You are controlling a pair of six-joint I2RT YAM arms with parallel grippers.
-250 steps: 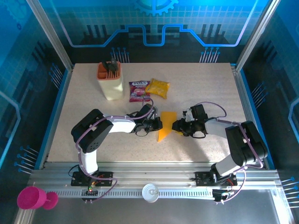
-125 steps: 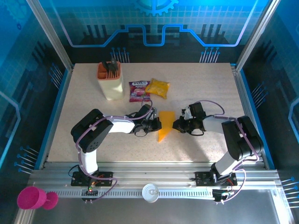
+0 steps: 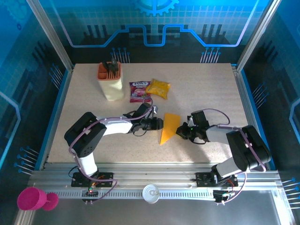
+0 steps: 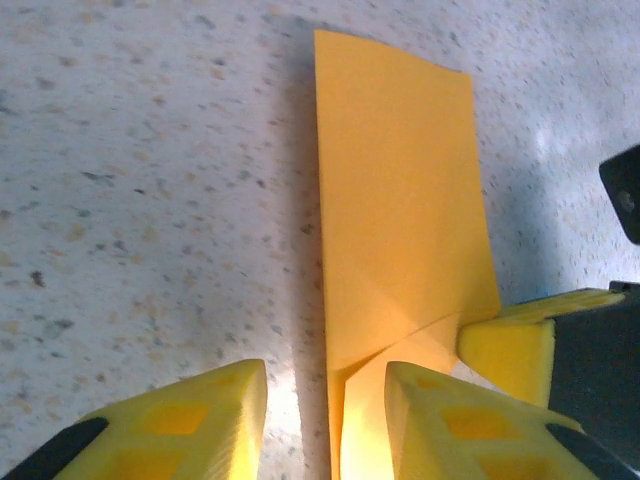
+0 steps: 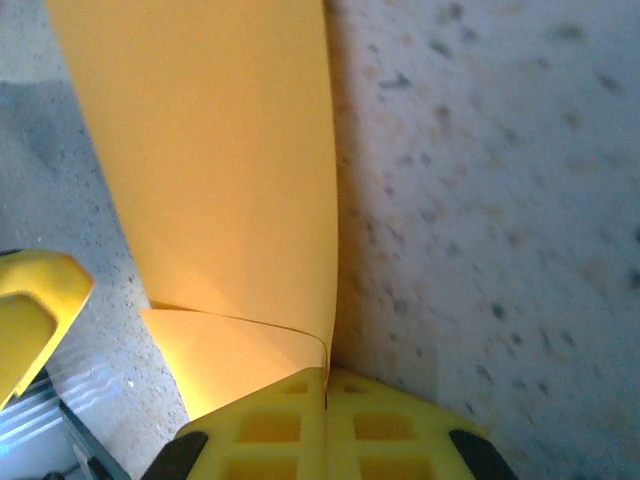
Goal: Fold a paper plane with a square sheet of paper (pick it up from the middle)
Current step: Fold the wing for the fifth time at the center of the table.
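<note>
The square sheet of paper (image 3: 169, 126), orange-yellow, is folded into a long tapered paper plane shape at the table's middle, wide end far, point near. In the left wrist view the paper (image 4: 400, 200) stands partly on edge, with a diagonal crease low down. My left gripper (image 3: 157, 124) is at its left side. Here the gripper (image 4: 325, 415) is open, with the paper's lower edge in the gap, close to the right finger (image 4: 470, 420). My right gripper (image 3: 181, 132) is at the paper's right side. In its own view it (image 5: 326, 395) is shut on the paper's (image 5: 210, 170) edge.
At the back left stands a cream holder (image 3: 111, 83) with an orange top. Beside it lie a purple-red packet (image 3: 139, 91) and a yellow snack bag (image 3: 158, 88). A pink cup (image 3: 33, 199) and a white disc (image 3: 151, 193) sit on the near rail.
The left gripper has opened and let go of the paper. The right gripper has shut on the paper's right edge and shifted slightly nearer. The paper's wide end now leans right.
</note>
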